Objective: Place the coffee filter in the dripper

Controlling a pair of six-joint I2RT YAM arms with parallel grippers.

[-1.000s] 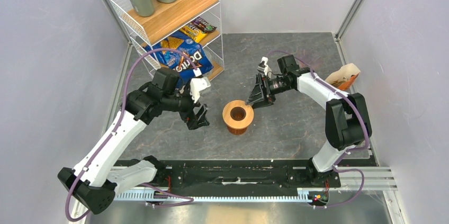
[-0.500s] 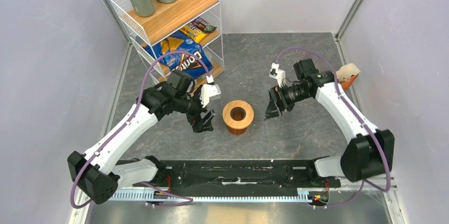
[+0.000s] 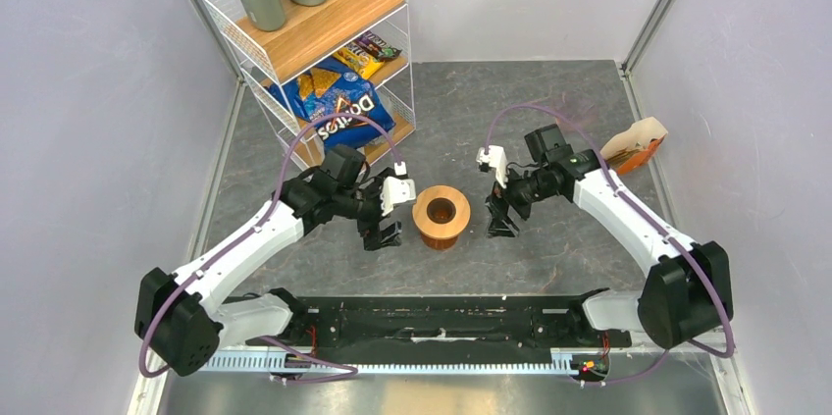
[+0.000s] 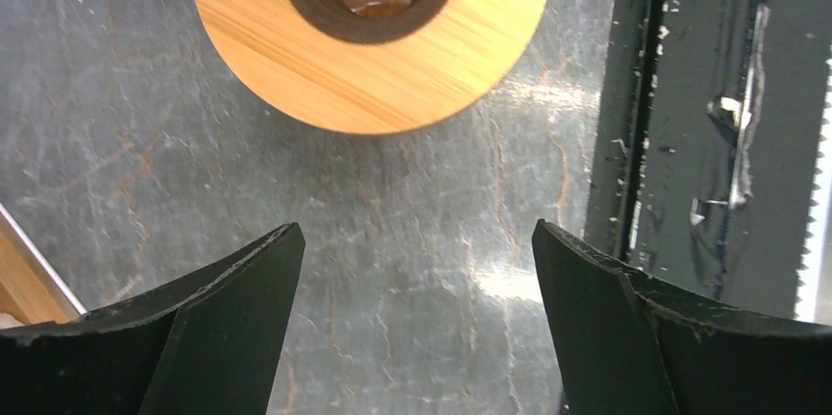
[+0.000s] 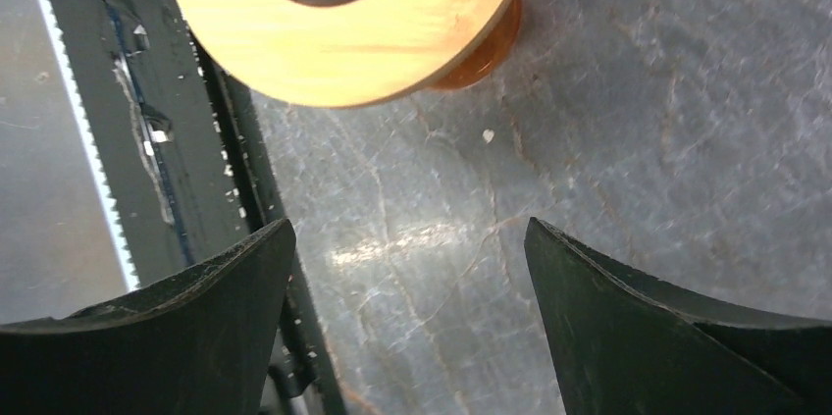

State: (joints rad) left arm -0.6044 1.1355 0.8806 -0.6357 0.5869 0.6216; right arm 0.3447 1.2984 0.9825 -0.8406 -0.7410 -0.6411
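The coffee filters are in the pack at the right wall. The dripper, a flat wooden ring point(image 3: 441, 209) on an amber glass body, sits at the table's middle. My left gripper point(image 3: 381, 232) hangs just left of the ring, open, with only bare table between its fingers point(image 4: 417, 229). The ring point(image 4: 373, 32) lies ahead of those fingers, apart from them. My right gripper point(image 3: 498, 219) hovers just right of the ring, also open and holding nothing point(image 5: 410, 224). In the right wrist view the ring point(image 5: 343, 23) is ahead of the fingertips, untouched.
A white wire shelf point(image 3: 314, 52) with bottles and a blue chip bag point(image 3: 338, 111) stands at the back left. An orange-and-cream pack point(image 3: 638, 143) leans at the right wall. A black rail point(image 3: 442, 322) runs along the near edge.
The right gripper left the ring's right rim, swung out, then came down close to the ring's right side, opening wider. The left gripper moved right, closer to the ring.
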